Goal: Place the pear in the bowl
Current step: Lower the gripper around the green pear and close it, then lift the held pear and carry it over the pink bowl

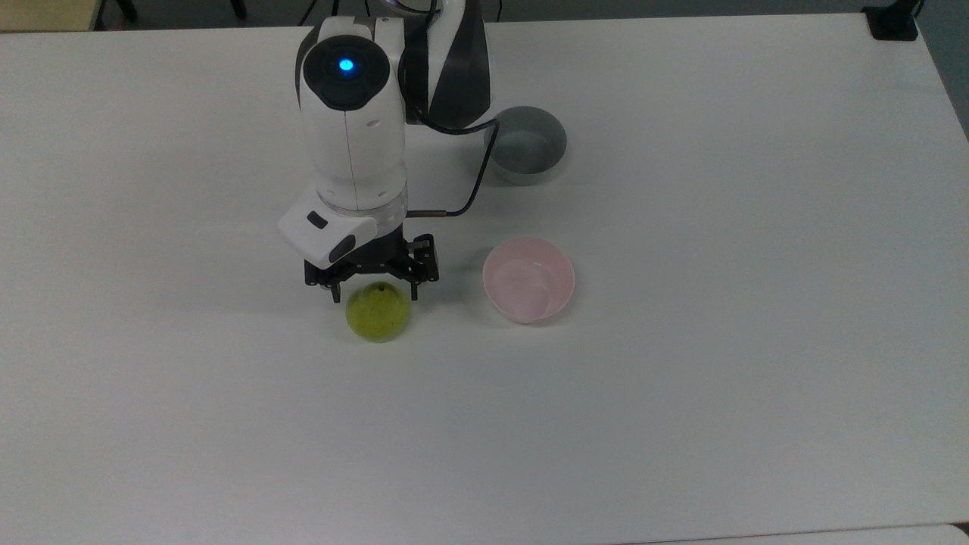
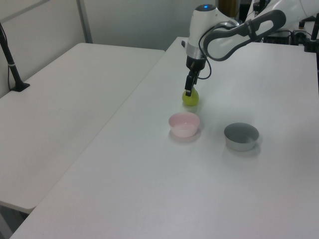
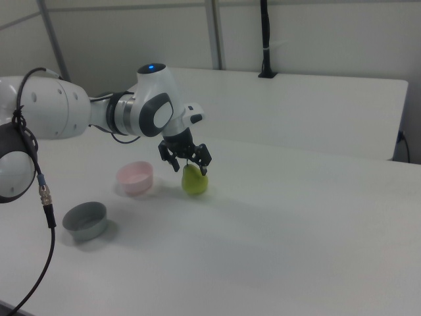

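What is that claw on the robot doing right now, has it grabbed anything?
Gripper: open, holding nothing; its fingers straddle the top of the small yellow-green speckled pear, which sits on the white table.

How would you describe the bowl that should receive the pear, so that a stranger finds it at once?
On the white table, find the robot's gripper, open above a green pear. To the top view's right of the pear stands the pink bowl. The grey bowl nearby has straight sides; the pink one is pale and glossy inside.
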Tool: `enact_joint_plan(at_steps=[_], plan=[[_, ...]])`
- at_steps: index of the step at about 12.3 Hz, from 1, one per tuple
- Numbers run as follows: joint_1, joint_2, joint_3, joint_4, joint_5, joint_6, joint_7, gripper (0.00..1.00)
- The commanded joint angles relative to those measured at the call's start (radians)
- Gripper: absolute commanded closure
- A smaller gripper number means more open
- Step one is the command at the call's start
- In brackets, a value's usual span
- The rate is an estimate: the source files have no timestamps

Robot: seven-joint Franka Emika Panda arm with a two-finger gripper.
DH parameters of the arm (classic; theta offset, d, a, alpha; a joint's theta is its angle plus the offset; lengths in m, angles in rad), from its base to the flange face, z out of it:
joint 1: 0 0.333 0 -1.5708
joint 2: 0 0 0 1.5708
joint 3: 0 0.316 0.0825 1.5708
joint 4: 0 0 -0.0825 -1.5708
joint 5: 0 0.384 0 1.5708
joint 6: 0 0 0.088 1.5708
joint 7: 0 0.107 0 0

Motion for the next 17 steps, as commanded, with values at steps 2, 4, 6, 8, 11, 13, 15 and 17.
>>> enact_joint_plan(at_steps=[2, 4, 6, 8, 11, 13, 15, 17], plan=[[0.013, 0.017, -0.003, -0.006, -0.001, 0.042, 0.012, 0.0], [0.013, 0.023, -0.005, -0.009, -0.001, 0.054, 0.012, 0.02], [0.011, 0.04, -0.005, -0.007, -0.039, 0.056, 0.012, 0.06], [0.011, 0.041, -0.005, -0.009, -0.048, 0.056, 0.01, 0.12], [0.011, 0.044, -0.005, -0.013, -0.05, 0.056, 0.007, 0.28], [0.013, 0.043, -0.005, -0.012, -0.048, 0.054, 0.005, 0.45], [0.013, 0.038, -0.005, -0.012, -0.047, 0.051, 0.01, 0.47], [0.013, 0.021, -0.005, -0.01, -0.047, 0.042, 0.012, 0.47]])
